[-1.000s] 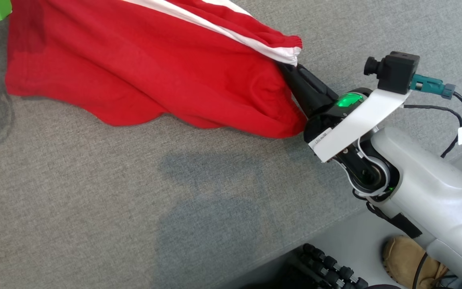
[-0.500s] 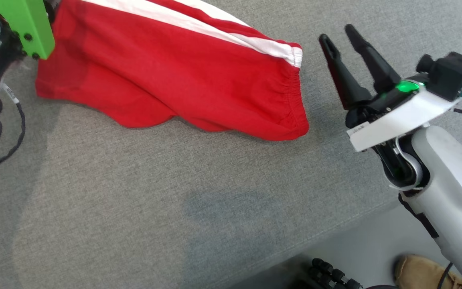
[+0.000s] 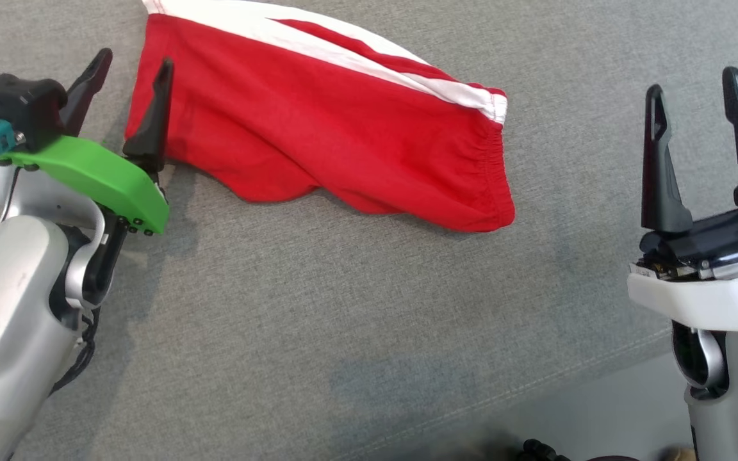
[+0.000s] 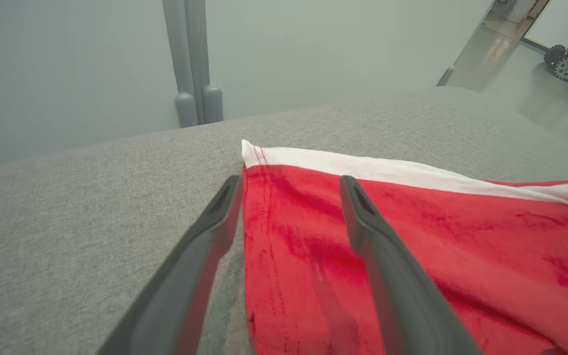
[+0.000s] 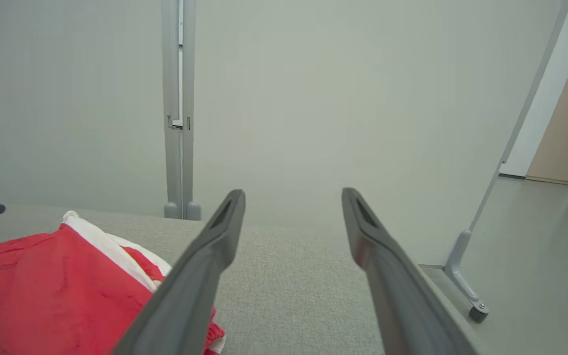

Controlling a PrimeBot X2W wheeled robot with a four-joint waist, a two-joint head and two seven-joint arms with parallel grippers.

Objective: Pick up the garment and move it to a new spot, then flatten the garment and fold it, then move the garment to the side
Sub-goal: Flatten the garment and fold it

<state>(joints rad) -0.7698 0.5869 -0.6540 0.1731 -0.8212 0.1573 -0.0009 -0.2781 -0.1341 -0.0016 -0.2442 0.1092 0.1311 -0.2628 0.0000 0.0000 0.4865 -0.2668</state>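
One garment (image 3: 318,128), left tool (image 3: 135,61) over edge

Nothing can be read in any view. The garment (image 3: 318,128) on the table shows only plain red cloth and white bands on its upper side.
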